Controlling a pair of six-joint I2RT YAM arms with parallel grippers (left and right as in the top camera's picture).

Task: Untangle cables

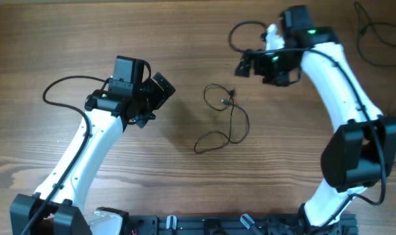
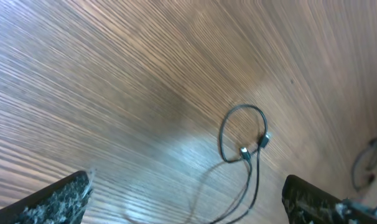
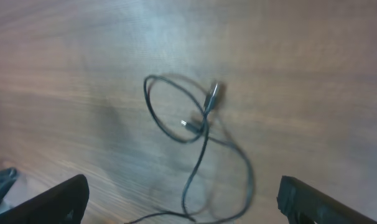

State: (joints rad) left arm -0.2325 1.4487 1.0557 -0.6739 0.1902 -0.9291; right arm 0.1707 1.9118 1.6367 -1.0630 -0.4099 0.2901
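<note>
We find the cable (image 1: 225,101) looped on the table (image 1: 152,170) between the arms, untouched. Left gripper (image 1: 157,90) and right gripper (image 1: 245,65) both stand with jaws apart. We advise pinching a plug end, clear of crossings.

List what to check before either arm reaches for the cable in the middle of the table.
1. Left gripper open and empty: ok.
2. Right gripper open and empty: ok.
3. Middle cable apart from both grippers: ok.
4. Middle cable untangled: not ok, its loops cross near the plugs.
5. Both plugs in sight for a pick: ok.
6. Cables at the far right untangled: cannot tell.
</note>
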